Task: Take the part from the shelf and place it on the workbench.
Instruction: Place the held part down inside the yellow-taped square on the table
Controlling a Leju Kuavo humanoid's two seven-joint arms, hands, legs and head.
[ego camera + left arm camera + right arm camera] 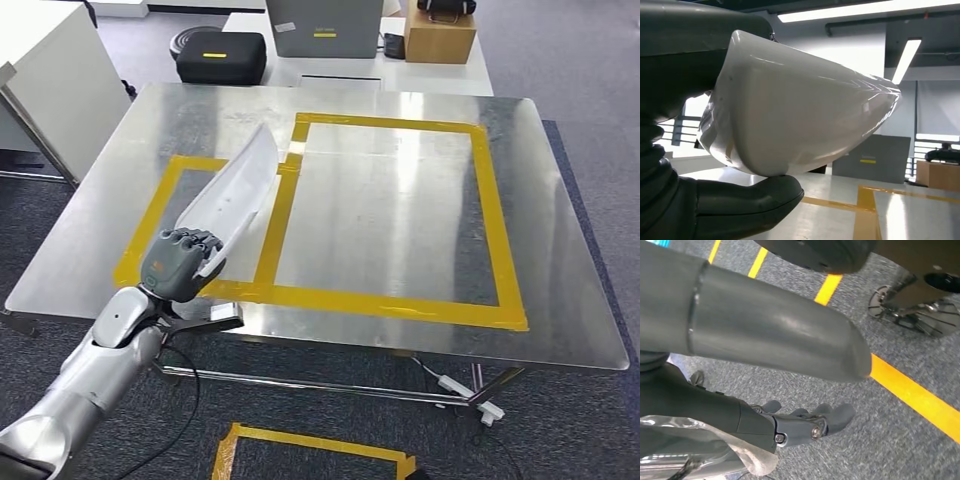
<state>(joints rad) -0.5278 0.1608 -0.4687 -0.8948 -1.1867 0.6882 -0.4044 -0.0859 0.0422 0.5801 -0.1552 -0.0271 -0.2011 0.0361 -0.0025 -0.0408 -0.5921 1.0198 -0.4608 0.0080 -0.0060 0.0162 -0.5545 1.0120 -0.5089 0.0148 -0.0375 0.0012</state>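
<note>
The head view looks forward and down from high on the robot, taking in the whole workbench [392, 330] beyond the left hand [178, 262]. The left wrist view sits close behind that hand [674, 200], low and nearly level, facing out past the part [798, 115] across the same workbench [904, 215] — the yellow tape [362, 300] appears in both. The right wrist view looks down past the right hand [806, 425] at carpet [885, 440].

Glossy white plastic part [238, 185], brushed reflective metal workbench [377, 220], rough grey carpet [904, 440]
</note>
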